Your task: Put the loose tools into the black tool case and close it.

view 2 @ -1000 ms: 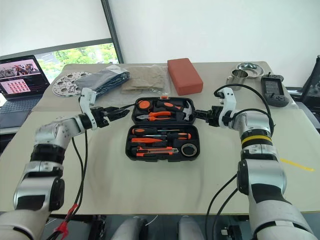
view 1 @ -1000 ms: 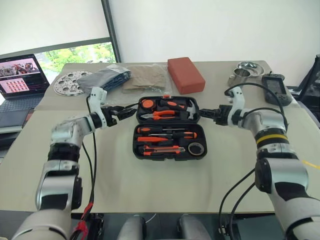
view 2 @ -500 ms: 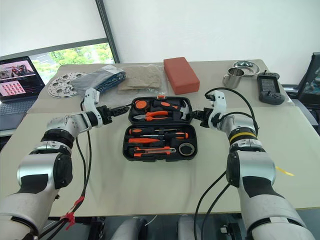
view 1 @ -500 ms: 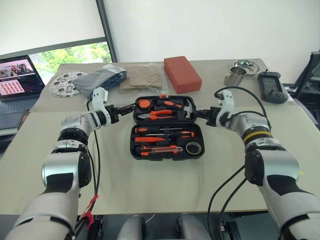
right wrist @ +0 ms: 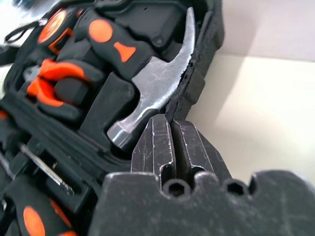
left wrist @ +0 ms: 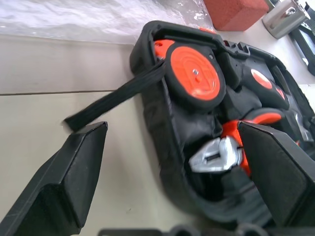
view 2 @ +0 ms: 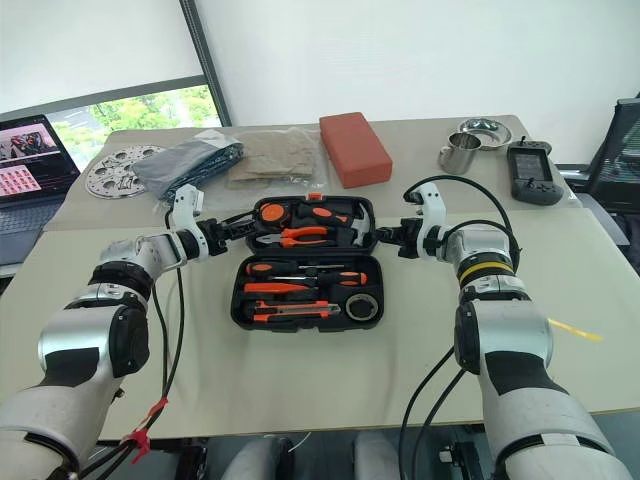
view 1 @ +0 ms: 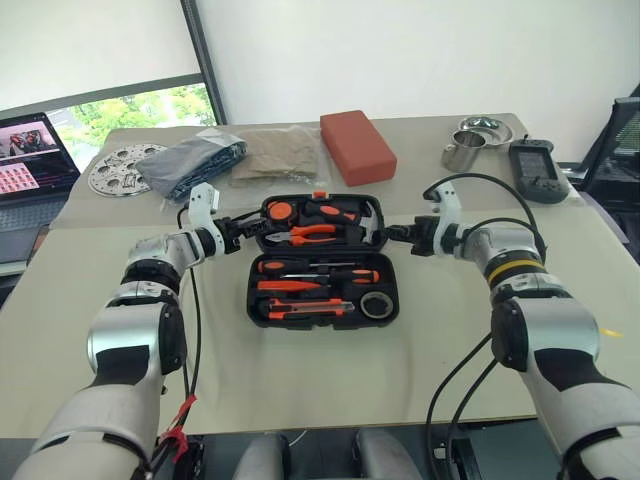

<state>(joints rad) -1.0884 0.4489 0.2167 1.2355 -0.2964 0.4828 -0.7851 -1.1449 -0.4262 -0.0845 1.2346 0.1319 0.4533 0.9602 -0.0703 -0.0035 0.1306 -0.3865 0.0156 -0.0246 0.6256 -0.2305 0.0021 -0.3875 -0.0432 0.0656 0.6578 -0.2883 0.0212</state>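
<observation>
- On the beige table (view 1: pixel 320 390) the black tool case (view 1: pixel 322 262) lies open, its lid half away from the robot, its base half nearer.
- Inside the base half sit two screwdrivers (view 1: pixel 318 272), the utility knife (view 1: pixel 305 309) and the grey roll (view 1: pixel 376 305); pliers (view 1: pixel 305 232) and a hammer (right wrist: pixel 155 93) fill the lid half.
- At the case's left edge, the left gripper (view 1: pixel 248 228) has its fingers spread wide; one finger (left wrist: pixel 66 179) is outside the lid wall, the other over the lid's interior, and a black strap (left wrist: pixel 118 96) lies between them.
- At the case's right edge, the right gripper (view 1: pixel 392 234) has its fingers pressed together, their tips at the lid rim beside the hammer head; whether they touch is unclear.
- Behind the case lie a red block (view 1: pixel 357 147), a tan bag (view 1: pixel 280 155) and a dark bundle (view 1: pixel 192 165).
- Farther right of the case stand a steel mug (view 1: pixel 460 155) and a handheld device (view 1: pixel 530 170).
</observation>
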